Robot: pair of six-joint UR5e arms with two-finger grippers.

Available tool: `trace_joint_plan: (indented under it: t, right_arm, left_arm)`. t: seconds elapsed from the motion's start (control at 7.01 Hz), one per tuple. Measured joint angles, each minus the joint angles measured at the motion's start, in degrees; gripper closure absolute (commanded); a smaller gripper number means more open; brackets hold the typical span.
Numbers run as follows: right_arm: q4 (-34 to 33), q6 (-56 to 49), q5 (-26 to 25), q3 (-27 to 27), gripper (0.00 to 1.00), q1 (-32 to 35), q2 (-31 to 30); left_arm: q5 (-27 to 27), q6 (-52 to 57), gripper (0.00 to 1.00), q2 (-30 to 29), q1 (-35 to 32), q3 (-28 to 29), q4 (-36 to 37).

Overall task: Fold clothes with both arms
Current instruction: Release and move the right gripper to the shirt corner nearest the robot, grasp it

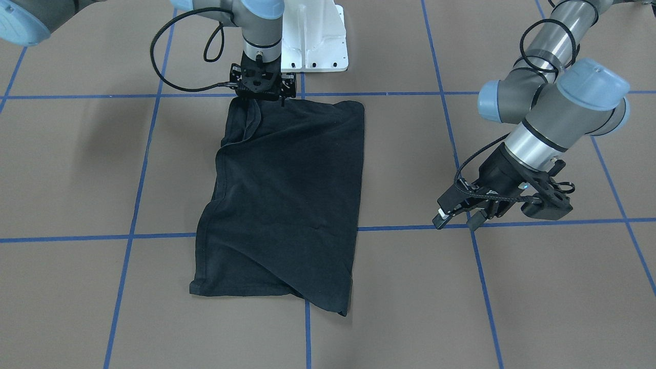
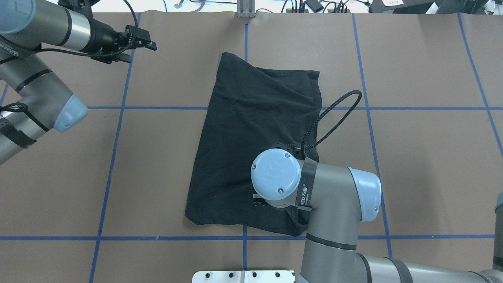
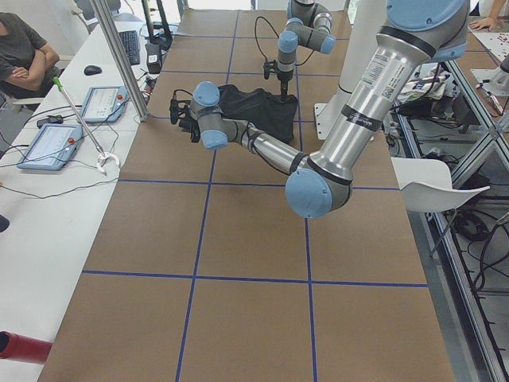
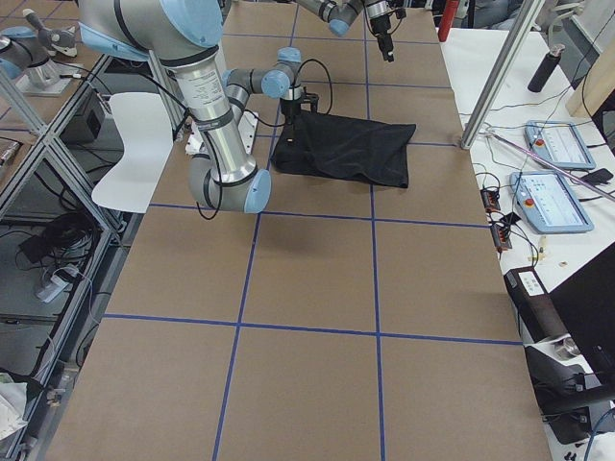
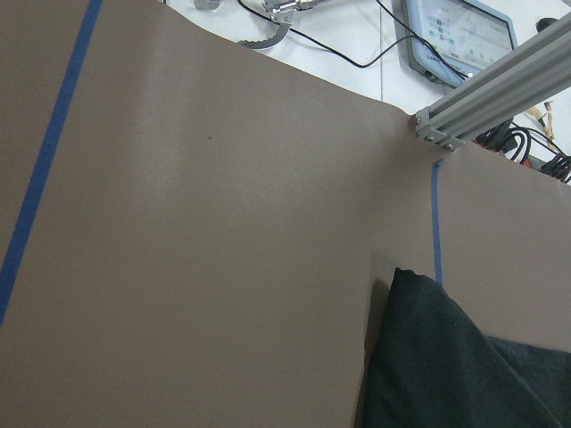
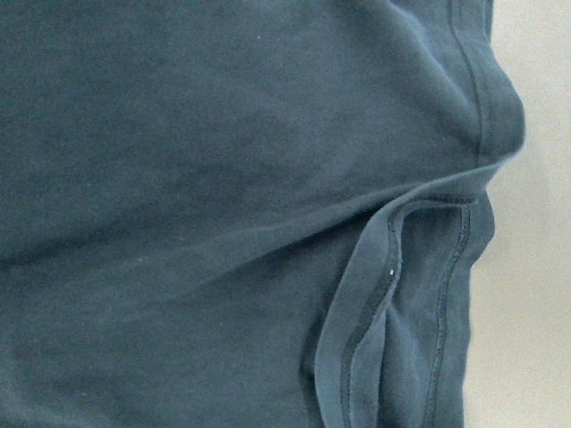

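Note:
The clothes are one black T-shirt (image 1: 292,205) (image 2: 255,137), lying folded into a long rectangle in the middle of the brown table, with no graphic showing. My right gripper (image 1: 261,100) points straight down onto the shirt's edge nearest the robot base. Its fingers look spread apart, so it reads as open. In the overhead view its own wrist hides it. The right wrist view is filled with dark cloth (image 6: 223,178) and a folded hem. My left gripper (image 1: 457,221) (image 2: 137,49) hangs open and empty over bare table, well away from the shirt.
A white base plate (image 1: 315,41) is bolted just behind the shirt. Blue tape lines (image 1: 400,227) grid the table. An aluminium post (image 3: 127,64), control tablets (image 3: 48,147) and a seated person (image 3: 24,56) are along the far side.

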Motion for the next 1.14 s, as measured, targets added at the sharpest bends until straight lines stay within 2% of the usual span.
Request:
trace_joint_plan:
  t: [0.43,1.14]
  right_arm:
    - [0.30,-10.22,-3.33,-1.39,0.00,-1.62,-1.89]
    - [0.34,-13.38,-2.68,-3.84,0.00,-1.71,-2.06]
  left_arm:
    - [-0.11,0.00,0.00,0.03,0.00,-0.02,0.00]
    - [-0.12,0.00,0.00,0.03,0.00,-0.66,0.06]
